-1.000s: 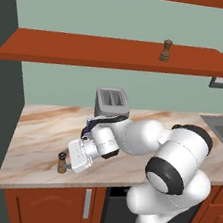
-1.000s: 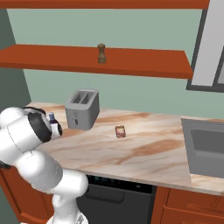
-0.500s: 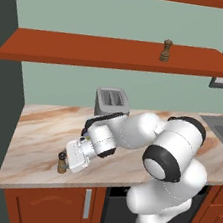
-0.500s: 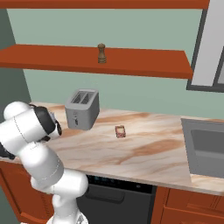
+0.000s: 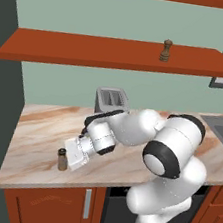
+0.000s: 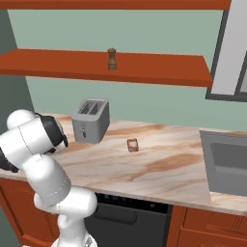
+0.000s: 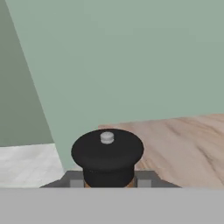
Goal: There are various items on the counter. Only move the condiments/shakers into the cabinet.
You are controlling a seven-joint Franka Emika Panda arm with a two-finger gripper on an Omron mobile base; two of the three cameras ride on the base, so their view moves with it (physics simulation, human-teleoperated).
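Pincer clamped on the light-wood shaker at the desk's near-left corner.

The shelf [image 5: 117, 53] held the brown mill [image 5: 166, 50]; the desk [image 5: 44, 134] carried the toaster [image 5: 112, 100]. The pincer [image 5: 73, 153] was clenched on the shaker [image 5: 63, 159], which stood upright, long axis vertical, black top up. The grasp looked done; next would be a straight lift toward the shelf.

Shaker [image 7: 107, 154] body below black top hidden btwn finger tips in hand view; in left base view gripper [image 5: 71, 156] covers shaker's right side. Sink [image 6: 226, 161] cut by right edge. Block [image 6: 132, 144] right of toaster [image 6: 90, 119] too small for detail.
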